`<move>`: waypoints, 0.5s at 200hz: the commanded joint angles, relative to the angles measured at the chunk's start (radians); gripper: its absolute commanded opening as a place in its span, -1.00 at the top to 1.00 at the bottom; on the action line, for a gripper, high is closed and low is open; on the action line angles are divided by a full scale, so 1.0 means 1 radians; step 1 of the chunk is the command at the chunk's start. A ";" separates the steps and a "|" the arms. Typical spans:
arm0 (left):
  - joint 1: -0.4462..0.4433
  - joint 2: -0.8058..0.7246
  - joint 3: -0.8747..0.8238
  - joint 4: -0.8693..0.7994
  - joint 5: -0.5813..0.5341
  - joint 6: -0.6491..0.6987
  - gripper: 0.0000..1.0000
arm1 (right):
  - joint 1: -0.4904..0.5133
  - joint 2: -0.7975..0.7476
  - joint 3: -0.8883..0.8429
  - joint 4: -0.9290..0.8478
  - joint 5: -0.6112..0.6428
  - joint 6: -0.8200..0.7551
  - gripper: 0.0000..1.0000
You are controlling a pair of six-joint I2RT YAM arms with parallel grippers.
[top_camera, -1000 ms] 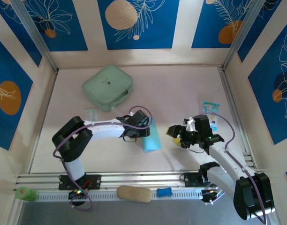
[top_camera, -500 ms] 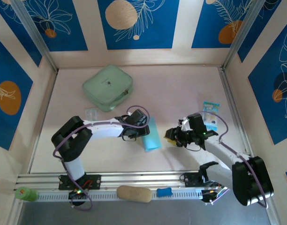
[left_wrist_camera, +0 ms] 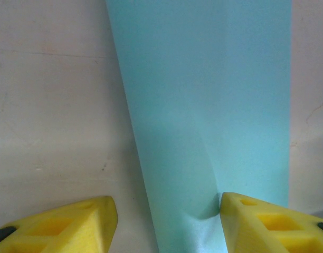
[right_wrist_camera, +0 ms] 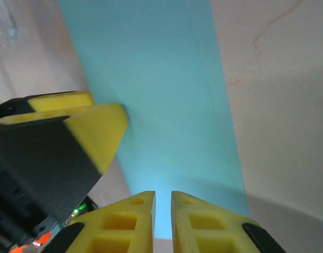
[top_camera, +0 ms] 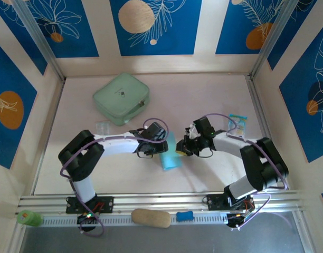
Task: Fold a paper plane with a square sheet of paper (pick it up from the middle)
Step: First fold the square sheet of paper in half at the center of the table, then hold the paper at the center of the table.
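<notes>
The paper (top_camera: 169, 159) lies flat near the middle of the table (top_camera: 203, 100), between the two arms. It is a long, narrow strip of light cyan, folded lengthwise, with no sharp nose visible yet. In the left wrist view one long edge runs straight and the other slants, so the strip looks tapered.

The left gripper (left_wrist_camera: 167, 208) is low over the middle of the strip's left edge with its yellow fingers (left_wrist_camera: 262, 221) spread wide. One finger rests on the bare table just beside the slanted edge. The other presses on the paper, which dimples slightly under its tip.

The right gripper (right_wrist_camera: 162, 203) comes in from the opposite side, close to the left one. Its fingers are pressed almost together, leaving a thin slit with cyan showing through. Whether they pinch a layer or only hover above the sheet cannot be told.

A mint-green case (top_camera: 121, 98) sits well apart at the far left of the table, and a small printed packet (top_camera: 237, 123) lies to the far right.

The task looks to be partway through its folds. The left arm seems to pin the strip while the right works on an edge or crease. The next move likely calls for a gentle, even turn of that edge along its length. The left finger would need to hold firm, because thin paper will slide or buckle if it is dragged.
</notes>
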 commanded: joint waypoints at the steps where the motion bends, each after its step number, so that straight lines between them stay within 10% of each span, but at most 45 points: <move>1: 0.002 0.072 -0.010 0.011 0.057 0.019 -0.13 | 0.030 0.067 0.037 -0.031 0.005 -0.037 0.70; 100: 0.025 -0.087 -0.115 0.249 0.153 -0.005 -0.23 | 0.118 0.052 -0.164 0.140 0.133 0.348 0.91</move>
